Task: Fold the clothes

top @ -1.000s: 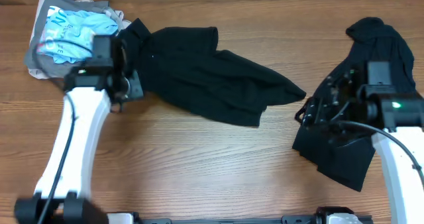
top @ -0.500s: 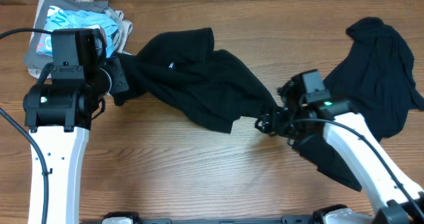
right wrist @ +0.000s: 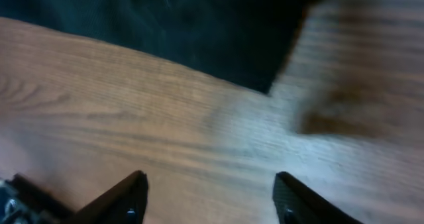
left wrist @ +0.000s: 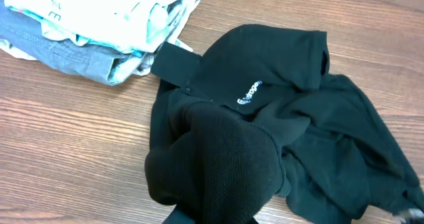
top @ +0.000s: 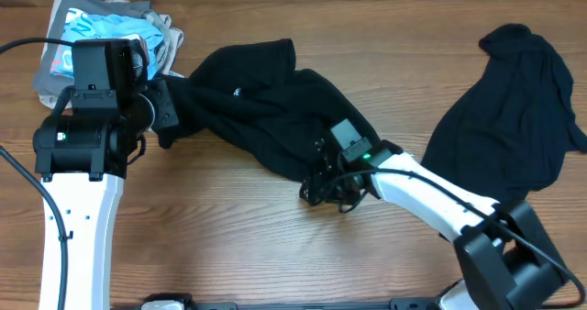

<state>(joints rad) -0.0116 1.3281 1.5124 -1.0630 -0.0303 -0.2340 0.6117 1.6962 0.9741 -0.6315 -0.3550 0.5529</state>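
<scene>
A black shirt (top: 275, 117) with a small white logo (top: 237, 92) lies crumpled in the middle of the table. My left gripper (top: 170, 117) is shut on its left edge. In the left wrist view the shirt (left wrist: 298, 144) bunches over the jaws (left wrist: 212, 217) and hides the fingers. My right gripper (top: 314, 187) is open and empty at the shirt's lower right edge. In the right wrist view its fingers (right wrist: 212, 194) hang over bare wood, with the black fabric (right wrist: 199, 25) just beyond. A second black garment (top: 514, 108) lies spread at the far right.
A pile of folded light blue and grey clothes (top: 101, 35) sits at the back left corner, next to the left gripper; it also shows in the left wrist view (left wrist: 99, 25). The table is bare wood (top: 229, 246) in front of the shirt.
My right arm has swung left, from the right garment to the lower edge of the middle shirt. My left arm lifted the shirt's left edge, then held still.
</scene>
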